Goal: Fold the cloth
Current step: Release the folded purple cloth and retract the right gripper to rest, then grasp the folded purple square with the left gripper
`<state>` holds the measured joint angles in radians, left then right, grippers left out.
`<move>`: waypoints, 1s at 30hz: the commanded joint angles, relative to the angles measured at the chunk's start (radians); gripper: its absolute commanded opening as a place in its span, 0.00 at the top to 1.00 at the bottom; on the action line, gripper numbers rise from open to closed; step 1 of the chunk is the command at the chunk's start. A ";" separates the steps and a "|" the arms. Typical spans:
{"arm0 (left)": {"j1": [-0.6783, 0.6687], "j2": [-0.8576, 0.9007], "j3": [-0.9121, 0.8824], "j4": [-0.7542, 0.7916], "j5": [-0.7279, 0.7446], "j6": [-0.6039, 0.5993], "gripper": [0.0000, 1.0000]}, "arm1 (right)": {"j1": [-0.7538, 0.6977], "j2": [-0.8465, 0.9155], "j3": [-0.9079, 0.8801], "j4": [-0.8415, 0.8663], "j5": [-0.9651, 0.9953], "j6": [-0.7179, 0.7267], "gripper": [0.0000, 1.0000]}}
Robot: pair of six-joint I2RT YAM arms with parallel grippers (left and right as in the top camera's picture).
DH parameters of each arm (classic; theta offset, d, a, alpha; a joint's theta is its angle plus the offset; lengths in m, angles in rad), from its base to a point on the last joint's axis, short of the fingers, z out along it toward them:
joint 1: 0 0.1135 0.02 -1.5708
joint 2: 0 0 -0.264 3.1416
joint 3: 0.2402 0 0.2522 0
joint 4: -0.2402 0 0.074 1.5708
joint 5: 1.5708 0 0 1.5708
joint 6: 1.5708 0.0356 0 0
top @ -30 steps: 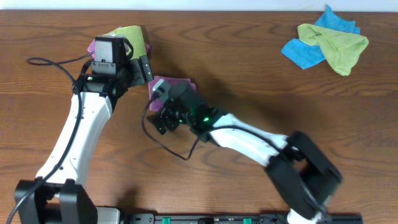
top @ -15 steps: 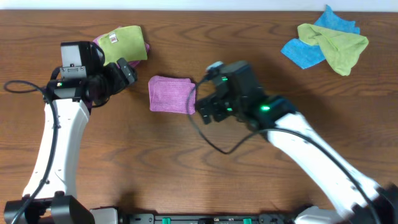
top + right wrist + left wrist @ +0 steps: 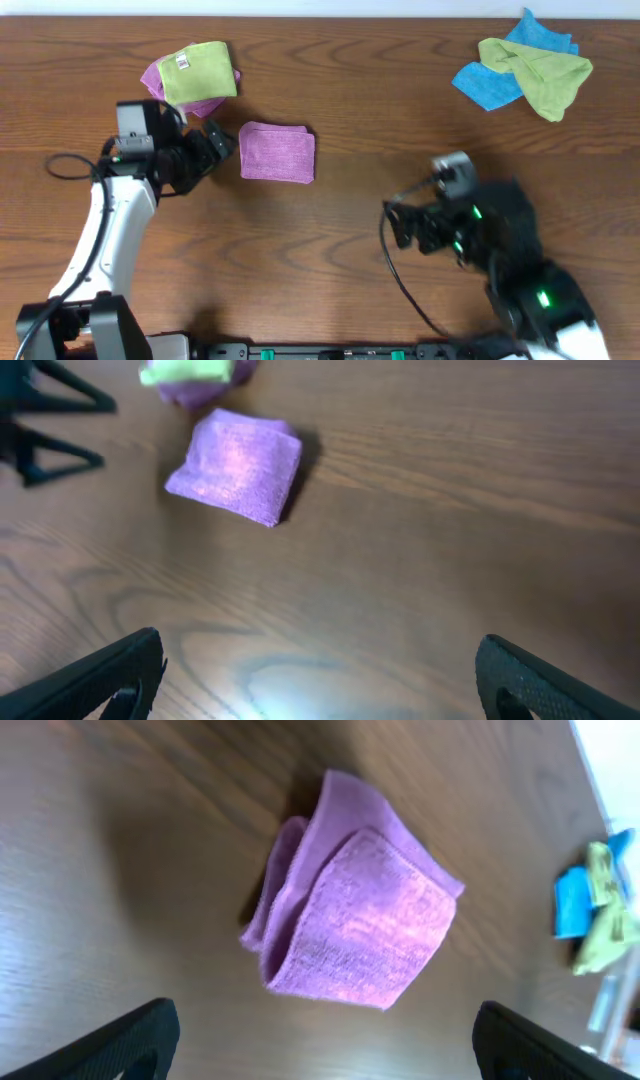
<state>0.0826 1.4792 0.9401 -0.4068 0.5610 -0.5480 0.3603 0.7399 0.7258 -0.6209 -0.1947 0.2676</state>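
The lilac-purple cloth point(image 3: 277, 153) lies folded into a small, flat rectangle on the wooden table point(image 3: 350, 90), left of centre. My left gripper point(image 3: 216, 142) is open and empty, just left of the cloth and apart from it. The left wrist view shows the folded cloth point(image 3: 360, 920) ahead of the open jaws point(image 3: 325, 1045), its layered edges facing the camera. My right gripper point(image 3: 402, 226) is open and empty, well to the right of the cloth and nearer the front. The right wrist view shows the cloth point(image 3: 240, 465) far ahead of its open jaws point(image 3: 320, 680).
A lime-green cloth point(image 3: 198, 72) lies on another purple cloth point(image 3: 155, 78) at the back left, close behind my left arm. A blue cloth point(image 3: 495, 85) and a lime-green cloth point(image 3: 540, 70) lie bunched at the back right.
The right gripper was at the cloth a second ago, and both were already open. The left moved a little toward the front. The right arm swung far right and toward the front. The cloth lies folded.
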 commanded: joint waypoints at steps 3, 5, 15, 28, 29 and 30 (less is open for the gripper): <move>0.002 -0.009 -0.138 0.162 0.095 -0.105 0.05 | -0.032 -0.207 -0.071 -0.041 -0.018 0.117 0.01; 0.002 -0.009 -0.181 0.216 0.096 -0.116 0.05 | -0.039 -0.251 -0.085 -0.082 -0.001 0.150 0.00; -0.009 0.010 -0.331 0.459 0.049 -0.193 0.05 | -0.049 -0.283 -0.099 -0.127 0.011 0.196 0.01; -0.070 0.184 -0.338 0.663 0.031 -0.227 0.05 | -0.049 -0.283 -0.099 -0.129 0.011 0.196 0.01; -0.070 0.196 -0.338 0.676 0.032 -0.228 0.05 | -0.048 -0.283 -0.099 -0.129 0.011 0.196 0.01; -0.070 0.205 -0.338 0.688 0.032 -0.234 0.05 | -0.048 -0.283 -0.099 -0.129 0.011 0.196 0.01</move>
<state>0.0158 1.6485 0.6102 0.2684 0.6041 -0.7670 0.3180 0.4625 0.6323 -0.7467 -0.1875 0.4458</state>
